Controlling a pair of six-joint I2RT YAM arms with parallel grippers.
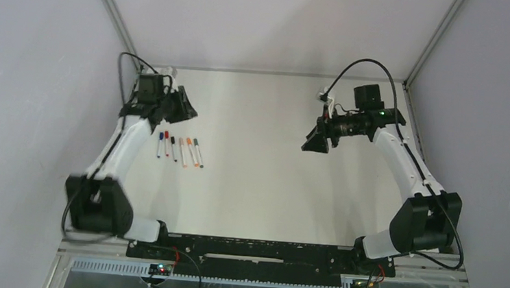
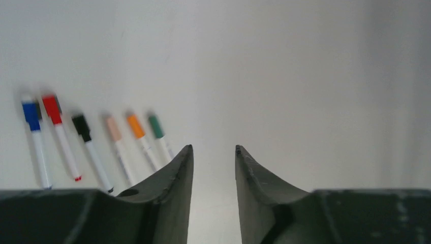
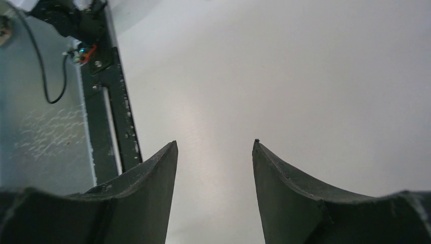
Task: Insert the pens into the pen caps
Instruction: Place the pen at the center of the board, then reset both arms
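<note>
Several pens (image 1: 179, 150) lie side by side in a row on the left of the white table, thin white barrels fanned slightly. In the left wrist view each barrel carries a pen cap on its far end: blue (image 2: 30, 114), red (image 2: 52, 109), black (image 2: 81, 127), pinkish (image 2: 113, 128), orange (image 2: 135, 126) and green (image 2: 155, 126). My left gripper (image 1: 185, 109) (image 2: 213, 148) hovers just beyond the row, behind the pens, open with nothing between its fingers. My right gripper (image 1: 314, 143) (image 3: 215, 143) hangs over the right half of the table, open and empty.
The black base rail (image 3: 109, 101) (image 1: 264, 251) runs along the table's near edge, with cables and small circuit boards beside it. Grey walls and metal frame posts (image 1: 114, 16) close in the back and sides.
</note>
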